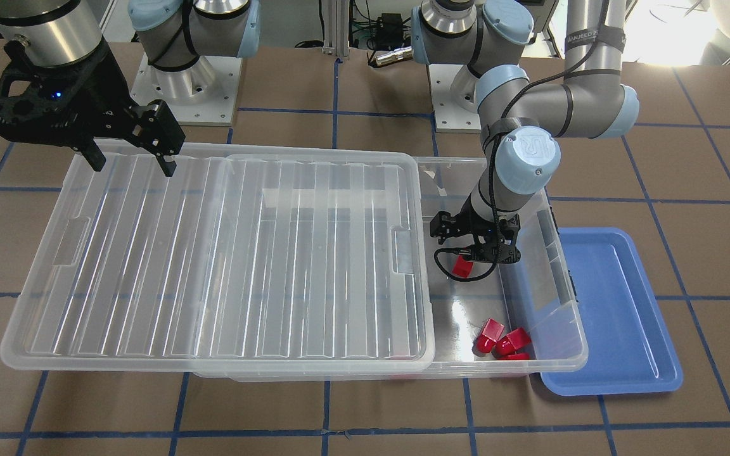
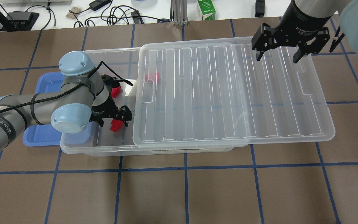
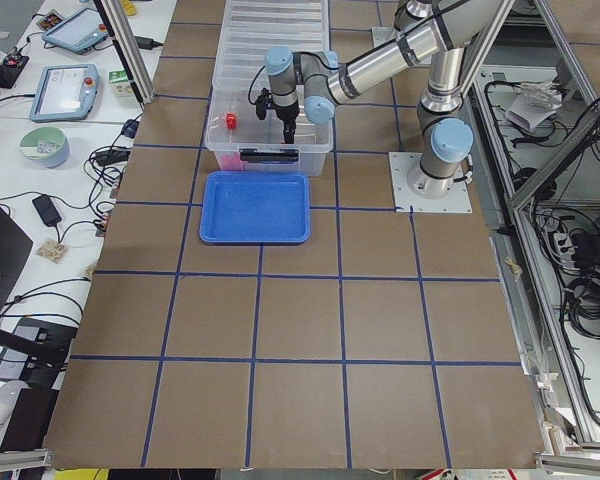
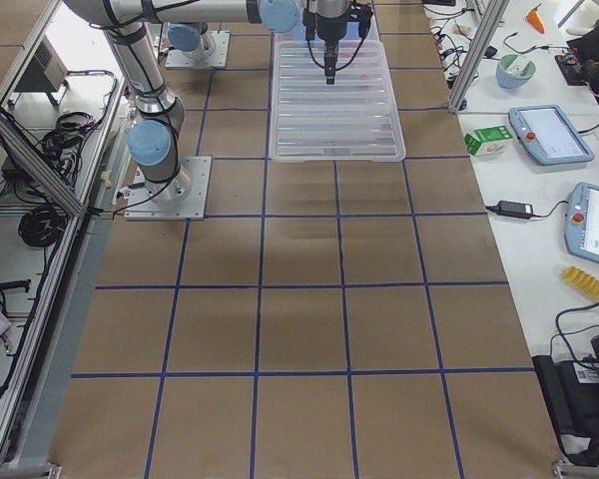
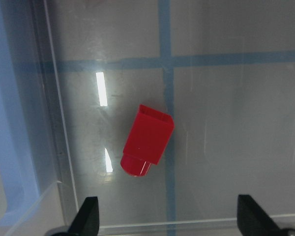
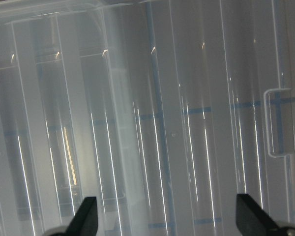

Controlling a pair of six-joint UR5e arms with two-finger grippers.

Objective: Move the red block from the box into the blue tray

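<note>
The lid [image 2: 228, 93] covers most of the box [image 2: 98, 149], whose wall blurs part of the blue tray [image 1: 625, 329]. The right end effector [image 2: 277, 58] over the lid and the left end effector [image 5: 167, 212] over the loose red block [image 5: 147, 140] on the box floor both gape wide.

my left arm [image 2: 42, 107] is bent sharply at the elbow, wrist turned straight down, and the left hand [image 5: 167, 214] hangs low with its two fingers spread wide. my right arm [image 2: 306, 12] holds the right hand [image 2: 277, 58] higher, also pointing down, fingers parted.
</note>
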